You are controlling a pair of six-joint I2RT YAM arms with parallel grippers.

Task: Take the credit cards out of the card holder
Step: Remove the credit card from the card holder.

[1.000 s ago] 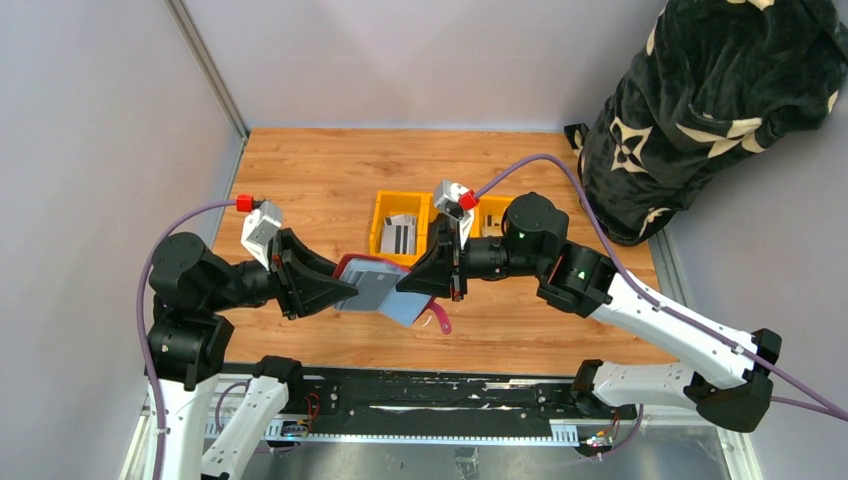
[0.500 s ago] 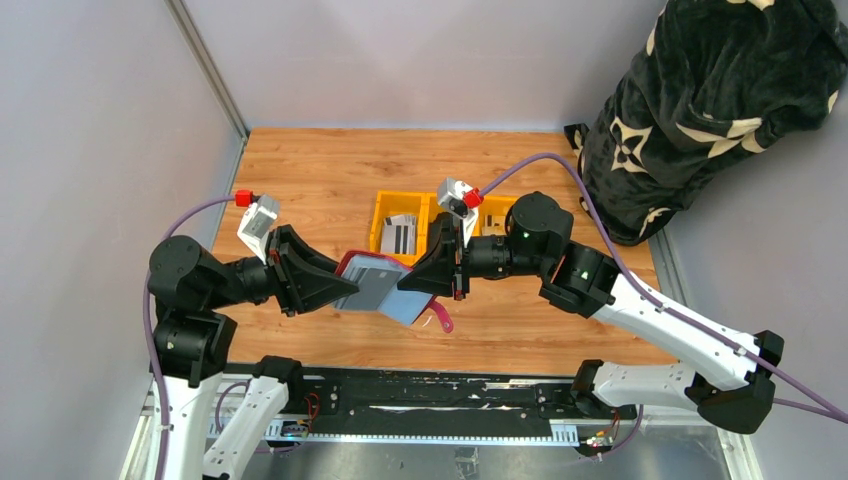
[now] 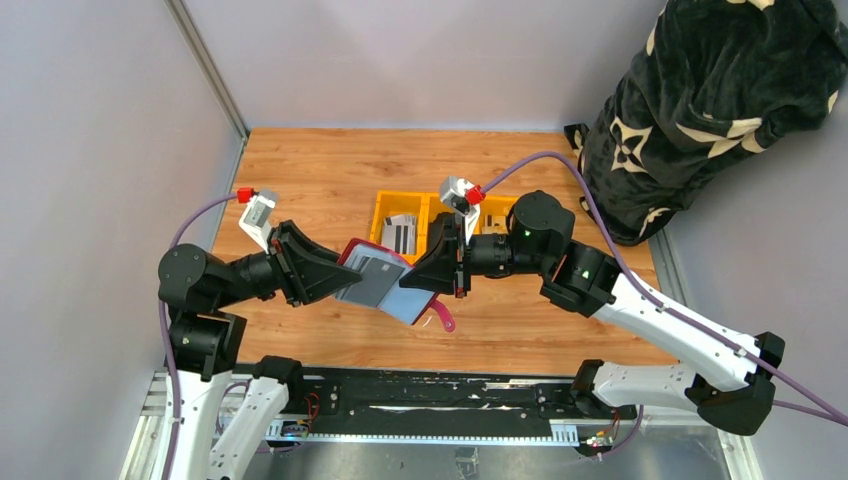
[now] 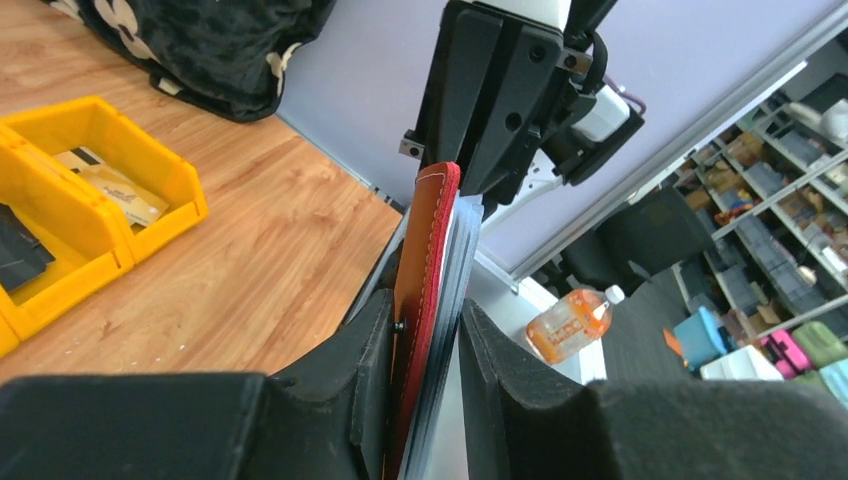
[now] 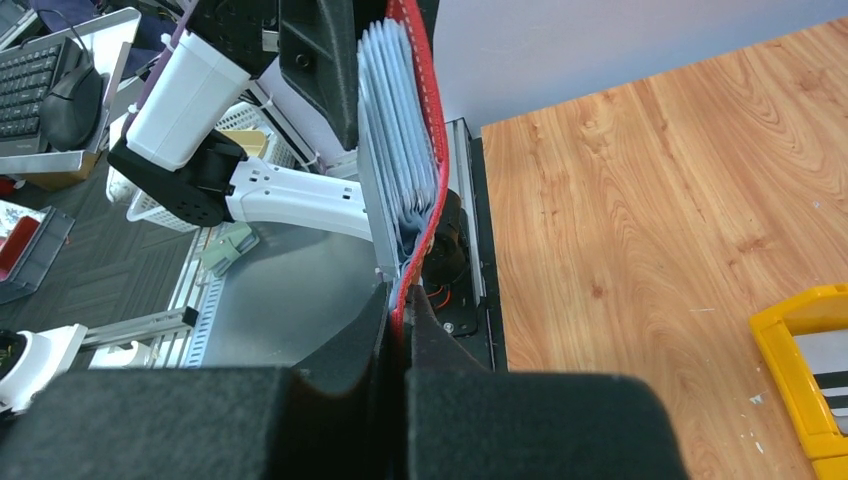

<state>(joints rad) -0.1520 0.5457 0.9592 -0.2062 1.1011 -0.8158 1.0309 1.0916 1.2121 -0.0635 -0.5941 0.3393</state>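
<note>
**Card holder held aloft between two arms, part of the job judged done**

The card holder [image 3: 375,283] is seen lifted clear of the tabletop [image 3: 320,170], stretched open between the two arms near the front edge. Its dark red cover and a sheaf of pale sleeves [image 5: 395,120] are pinched by the left end effector [image 3: 340,287], whose fingers are closed partway around that thickness. The opposite edge of the red cover is gripped by the right end effector [image 3: 412,283], pressed almost fully together on the thin leather.

Behind the holder, a yellow bin [image 3: 385,197] is set on the wood. Grey cards with black stripes [image 3: 400,237] are seen lying in one compartment and tan cards [image 4: 110,190] in the next, so some removal is judged to be complete. Whether any cards are left inside the fanned sleeves cannot be told from these views. No card is being drawn out, and with both end effectors occupied by the holder, one would have to be freed before another card could be pulled.

The scene is enclosed by plain grey walls [image 3: 420,60]. A dark patterned fabric bundle [image 3: 710,110] is stood at the far right corner. The tabletop is of light wood-grain board, with little else seen lying on it.
</note>
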